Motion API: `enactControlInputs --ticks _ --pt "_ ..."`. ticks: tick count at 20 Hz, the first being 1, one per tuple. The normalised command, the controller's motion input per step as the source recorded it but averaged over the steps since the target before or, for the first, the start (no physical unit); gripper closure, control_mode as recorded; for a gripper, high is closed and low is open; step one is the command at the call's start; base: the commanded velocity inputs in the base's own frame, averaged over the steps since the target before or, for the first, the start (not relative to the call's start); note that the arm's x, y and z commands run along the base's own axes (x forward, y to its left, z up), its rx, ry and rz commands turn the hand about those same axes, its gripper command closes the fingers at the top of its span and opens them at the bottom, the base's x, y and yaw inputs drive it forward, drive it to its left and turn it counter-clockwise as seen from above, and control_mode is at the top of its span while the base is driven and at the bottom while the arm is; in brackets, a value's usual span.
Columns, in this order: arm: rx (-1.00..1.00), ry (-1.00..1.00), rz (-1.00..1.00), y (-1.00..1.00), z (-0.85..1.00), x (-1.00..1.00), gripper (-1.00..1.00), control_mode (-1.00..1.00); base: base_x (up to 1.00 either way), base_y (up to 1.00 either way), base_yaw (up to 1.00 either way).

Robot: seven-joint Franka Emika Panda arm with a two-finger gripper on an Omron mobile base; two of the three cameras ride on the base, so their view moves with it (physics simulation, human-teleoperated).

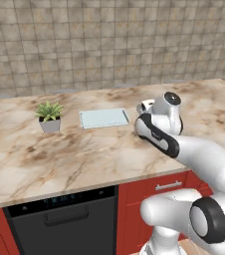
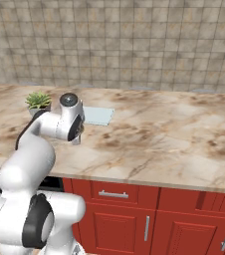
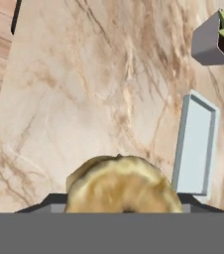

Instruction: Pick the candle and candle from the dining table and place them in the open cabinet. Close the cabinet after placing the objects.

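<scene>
1. Hand (image 2: 77, 138) check: looks clamped on the squat gold candle (image 3: 121, 186), with the stub wedged between the tips. Calling that a grip going by the hand view, not 100% sure though.
2. Hovers over the worktop (image 1: 84, 154), clear of the marble and just beside the pale blue tray (image 3: 196, 149). Sits well apart from the spiky plant (image 1: 50, 117) in its grey pot.
3. Guessing the step in hand: hauling candle number one off to the cabinet. Early days for the task as a whole, with two candles to stow plus doors to shut.
4. Keep the squeeze steady, no loosening mid-swing. Tiny rounded stub, so probably keen to squirt out sideways.
5. Lift a bit higher before swinging, to stay clear of the tray and plant.
6. Hold the wrist level and go slow while the base drives. No jerky turns.
7. Set it down well inside the shelf, back from the lip, leaving room for the second candle and for the doors to close.
8. Let go only once it rests flat on the shelf. Dropping from a height probably means rolling.
</scene>
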Motion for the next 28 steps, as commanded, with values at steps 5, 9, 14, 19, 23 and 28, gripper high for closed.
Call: enactControlInputs --ticks 5,9,14,19,23,28 --pt "0.00 -0.18 -0.03 -0.05 0.19 -0.47 1.00 -1.00 0.00 0.00 0.00" --pt "0.00 -0.01 0.00 0.02 0.00 -0.08 1.00 -1.00 0.00 0.00 0.00" --pt "0.00 -0.01 0.00 0.00 0.00 0.00 1.00 1.00 -0.11 -0.09 -0.05" --pt "0.00 0.00 0.00 0.00 0.00 0.00 1.00 1.00 -0.16 -0.25 -0.25" --pt "0.00 0.00 0.00 0.00 0.00 0.00 1.00 1.00 -0.12 -0.21 -0.37" --pt "0.00 0.00 0.00 0.00 0.00 0.00 1.00 1.00 -0.05 -0.29 -0.50"
